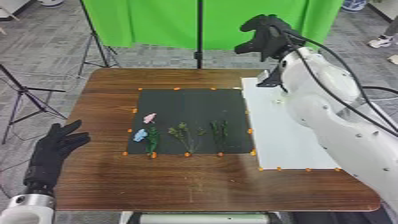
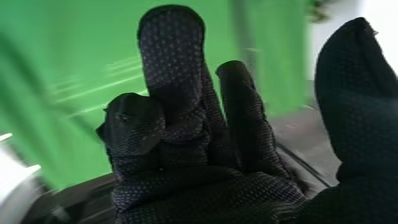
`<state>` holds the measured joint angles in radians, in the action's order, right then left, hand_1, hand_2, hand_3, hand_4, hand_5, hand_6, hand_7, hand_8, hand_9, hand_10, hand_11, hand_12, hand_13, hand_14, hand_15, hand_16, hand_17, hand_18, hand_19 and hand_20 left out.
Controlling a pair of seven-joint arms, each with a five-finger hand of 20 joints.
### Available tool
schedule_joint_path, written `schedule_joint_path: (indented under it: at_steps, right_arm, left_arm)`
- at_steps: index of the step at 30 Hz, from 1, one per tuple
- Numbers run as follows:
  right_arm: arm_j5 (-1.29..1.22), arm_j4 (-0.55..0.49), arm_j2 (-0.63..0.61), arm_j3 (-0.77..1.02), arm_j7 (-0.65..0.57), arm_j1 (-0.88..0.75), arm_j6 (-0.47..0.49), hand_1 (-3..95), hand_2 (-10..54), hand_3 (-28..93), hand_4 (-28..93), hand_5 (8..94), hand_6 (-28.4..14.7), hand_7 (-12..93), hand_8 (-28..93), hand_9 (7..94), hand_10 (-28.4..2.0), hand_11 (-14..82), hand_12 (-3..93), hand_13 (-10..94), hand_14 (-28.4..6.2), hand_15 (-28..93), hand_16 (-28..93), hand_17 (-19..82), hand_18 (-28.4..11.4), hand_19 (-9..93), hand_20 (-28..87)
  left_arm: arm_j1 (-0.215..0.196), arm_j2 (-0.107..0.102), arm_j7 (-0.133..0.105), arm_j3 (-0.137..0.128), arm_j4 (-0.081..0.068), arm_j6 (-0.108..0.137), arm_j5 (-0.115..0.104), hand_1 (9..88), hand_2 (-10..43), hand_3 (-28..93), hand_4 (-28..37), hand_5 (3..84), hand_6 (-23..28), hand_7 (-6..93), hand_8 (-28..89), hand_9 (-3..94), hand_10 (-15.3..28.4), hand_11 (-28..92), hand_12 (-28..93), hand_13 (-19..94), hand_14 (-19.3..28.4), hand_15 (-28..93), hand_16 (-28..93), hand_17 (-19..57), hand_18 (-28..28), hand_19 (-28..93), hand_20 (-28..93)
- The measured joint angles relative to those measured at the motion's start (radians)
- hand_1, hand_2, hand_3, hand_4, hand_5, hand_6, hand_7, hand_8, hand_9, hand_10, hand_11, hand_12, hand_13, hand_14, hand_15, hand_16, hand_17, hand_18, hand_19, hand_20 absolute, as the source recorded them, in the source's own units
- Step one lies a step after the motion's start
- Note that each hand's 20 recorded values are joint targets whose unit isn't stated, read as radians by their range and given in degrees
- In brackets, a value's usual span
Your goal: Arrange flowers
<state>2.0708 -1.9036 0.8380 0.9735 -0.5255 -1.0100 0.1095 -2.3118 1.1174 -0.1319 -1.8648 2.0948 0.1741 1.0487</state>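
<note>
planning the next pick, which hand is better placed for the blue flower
Left, most likely: the left hand is by the table's left edge, close to the blue flower, while the right hand is up in front of the green backdrop, farther off.

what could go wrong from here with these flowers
The blue flower lies right beside a leafy green sprig, so a grasp at one might drag the other along.

The dark green stems are thin and lie flat on the black mat, so gloved fingers may struggle to pinch them.

Black cables hang loosely along the right arm and could snag as it comes down.
</note>
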Motion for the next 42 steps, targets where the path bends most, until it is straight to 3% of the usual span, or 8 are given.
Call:
schedule_joint_path:
  at_steps: [9, 18, 28, 32, 34, 37, 40, 42]
  right_arm:
    - [0.074, 0.070, -0.144, 0.145, -0.096, -0.230, 0.009, 34.3, -9.5, 62, -14, 53.2, -1.8, 11, -7, 64.9, -18.4, 23.6, 28.4, 80, -9.0, 58, 32, 52, -18.2, 93, 44]
    - [0.074, 0.118, -0.190, 0.257, -0.189, -0.417, 0.051, 34.4, -9.5, 62, -13, 54.2, -1.7, 11, -7, 65.7, -18.3, 24.3, 28.5, 80, -9.2, 58, 32, 52, -18.4, 93, 44]
    - [0.018, 0.158, -0.191, 0.272, -0.201, -0.499, 0.067, 36.4, -9.5, 64, -14, 54.4, -1.1, 12, -7, 66.1, -17.8, 25.0, 28.7, 80, -8.7, 59, 32, 52, -18.3, 93, 44]
    - [0.002, 0.175, -0.184, 0.264, -0.200, -0.507, 0.050, 42.9, -9.5, 66, -15, 60.2, -0.2, 15, -9, 71.9, -14.6, 27.7, 28.5, 83, -6.6, 60, 32, 55, -17.1, 93, 45]
    - [0.002, 0.183, -0.183, 0.252, -0.197, -0.508, -0.013, 46.9, -9.5, 65, -17, 63.5, 0.0, 16, -7, 76.0, -12.5, 24.2, 34.7, 84, -5.6, 60, 32, 56, -16.4, 93, 46]
    - [0.008, 0.213, -0.183, 0.210, -0.181, -0.509, -0.187, 56.3, -9.5, 58, -17, 74.8, 0.2, 21, 7, 84.6, -9.7, 19.1, 42.8, 88, -3.9, 60, 33, 60, -15.2, 93, 47]
    - [0.046, 0.250, -0.183, 0.157, -0.166, -0.514, -0.368, 60.4, -9.5, 58, -18, 78.8, 0.1, 24, 8, 88.4, -8.8, 14.8, 47.1, 90, -2.8, 59, 34, 62, -14.4, 93, 48]
    - [0.087, 0.264, -0.183, 0.136, -0.161, -0.519, -0.430, 62.4, -9.5, 57, -18, 79.6, -0.1, 24, 7, 89.3, -8.7, 14.3, 48.0, 91, -2.6, 58, 34, 62, -14.1, 93, 48]
  left_arm:
    - [-0.005, 0.004, 0.005, -0.003, 0.002, 0.000, 0.001, 16.3, 29.2, 56, -28.3, 45.3, 8.3, 6.9, -6, 49.8, 17.3, 18, 8, 41, 20.4, 21, -4, 11.0, 14.4, 18, 17]
    - [-0.008, 0.006, 0.013, -0.008, 0.003, -0.001, 0.001, 16.1, 29.1, 56, -28.3, 45.3, 8.3, 7.0, -6, 49.8, 17.2, 18, 8, 41, 20.3, 21, -4, 11.0, 14.4, 18, 17]
    - [-0.009, 0.007, 0.019, -0.011, 0.003, -0.004, 0.002, 16.0, 29.1, 56, -28.3, 45.1, 8.1, 7.3, -6, 49.7, 17.3, 18, 8, 41, 20.3, 21, -4, 11.0, 14.4, 18, 17]
    - [-0.010, 0.007, 0.020, -0.011, 0.003, -0.004, 0.002, 16.3, 29.1, 56, -28.3, 45.1, 8.0, 7.4, -6, 49.6, 17.2, 18, 8, 41, 20.4, 21, -4, 11.0, 14.4, 18, 16]
    - [-0.010, 0.008, 0.020, -0.011, 0.003, -0.004, 0.002, 16.1, 29.1, 56, -28.3, 45.1, 8.0, 7.3, -6, 49.6, 17.3, 18, 8, 41, 20.3, 21, -4, 11.0, 14.4, 18, 17]
    - [-0.011, 0.010, 0.019, -0.011, 0.003, -0.004, 0.002, 16.2, 29.0, 56, -28.3, 45.2, 8.0, 7.2, -6, 49.7, 17.2, 18, 8, 41, 20.3, 21, -4, 11.0, 14.4, 18, 17]
    - [-0.013, 0.013, 0.019, -0.012, 0.003, -0.004, 0.002, 16.3, 29.0, 56, -28.3, 45.1, 8.0, 7.3, -6, 49.6, 17.3, 18, 8, 41, 20.4, 21, -4, 11.0, 14.4, 18, 17]
    - [-0.016, 0.015, 0.019, -0.013, 0.004, -0.004, 0.002, 16.3, 29.0, 56, -28.3, 45.1, 8.0, 7.3, -6, 49.6, 17.3, 18, 8, 41, 20.3, 21, -4, 11.0, 14.4, 18, 16]
